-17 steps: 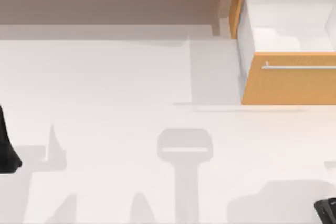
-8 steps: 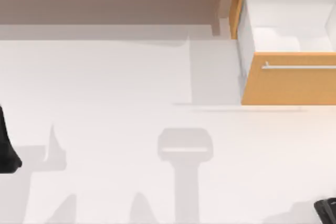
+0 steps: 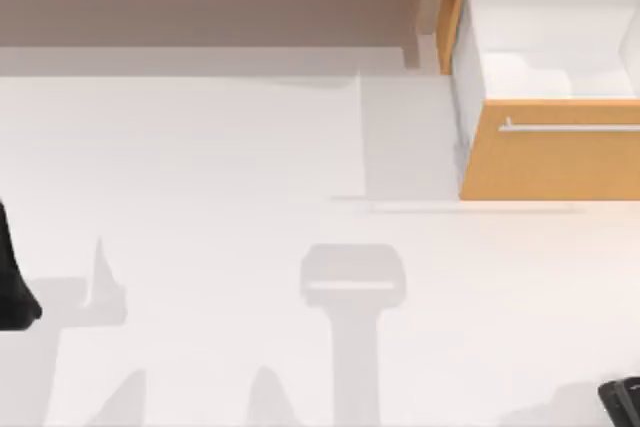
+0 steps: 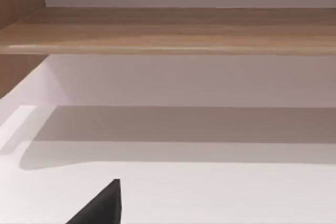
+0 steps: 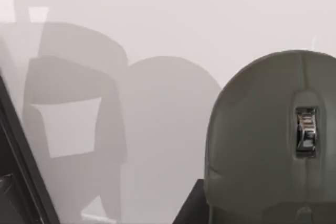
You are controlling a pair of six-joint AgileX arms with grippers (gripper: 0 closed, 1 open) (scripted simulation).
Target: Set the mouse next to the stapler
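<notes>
Close under the right wrist camera the mouse [image 5: 273, 140] is held in the right gripper above the white table [image 3: 220, 167]; right gripper [image 3: 625, 402] fingers are closed on it; stapler partly seen at the left edge of the right wrist view, so setting the mouse down next to it is advised; left gripper [image 3: 15, 297] parked at the left edge.
</notes>
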